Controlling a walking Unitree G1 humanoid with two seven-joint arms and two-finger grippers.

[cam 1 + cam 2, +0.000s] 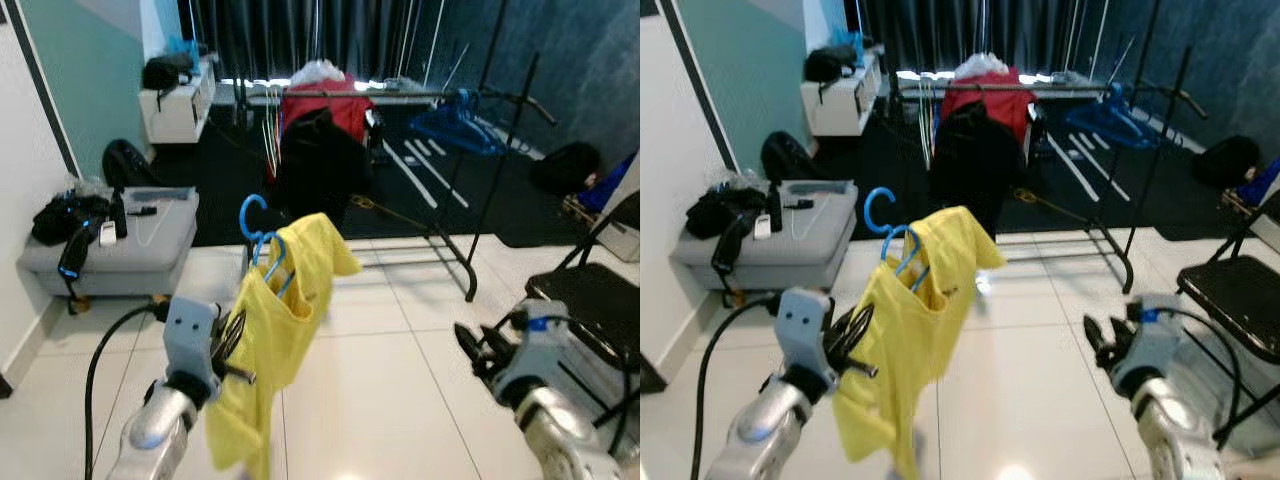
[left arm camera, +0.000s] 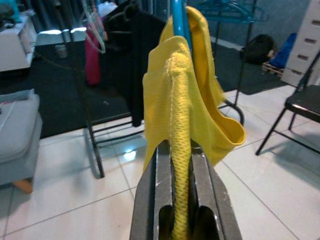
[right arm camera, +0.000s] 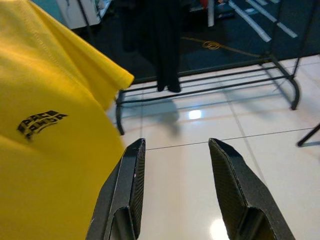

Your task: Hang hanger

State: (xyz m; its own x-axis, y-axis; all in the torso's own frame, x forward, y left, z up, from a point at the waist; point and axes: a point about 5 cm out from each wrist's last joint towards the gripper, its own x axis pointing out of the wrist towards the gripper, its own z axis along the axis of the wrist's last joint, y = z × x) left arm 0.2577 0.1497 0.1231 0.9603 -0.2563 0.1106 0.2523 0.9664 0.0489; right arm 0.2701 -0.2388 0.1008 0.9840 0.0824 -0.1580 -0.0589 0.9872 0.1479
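Note:
A yellow shirt (image 1: 270,340) hangs on a blue hanger (image 1: 252,215) whose hook points up. My left gripper (image 1: 232,345) holds it low at the left, over the white tile floor. Seen from the left wrist, the left gripper (image 2: 180,150) is shut on a fold of yellow shirt (image 2: 200,110) below the blue hanger (image 2: 178,20). My right gripper (image 1: 470,345) is open at the right, apart from the shirt, with nothing between its fingers. From the right wrist, the right gripper (image 3: 175,150) faces the floor beside the yellow shirt (image 3: 50,125). The clothes rail (image 1: 400,95) stands farther ahead.
A black garment (image 1: 320,165) and a red one (image 1: 325,110) hang on the rail, with blue hangers (image 1: 455,125) at its right. A grey ottoman (image 1: 150,250) with black items sits at the left. A black folding chair (image 1: 590,295) stands at the right.

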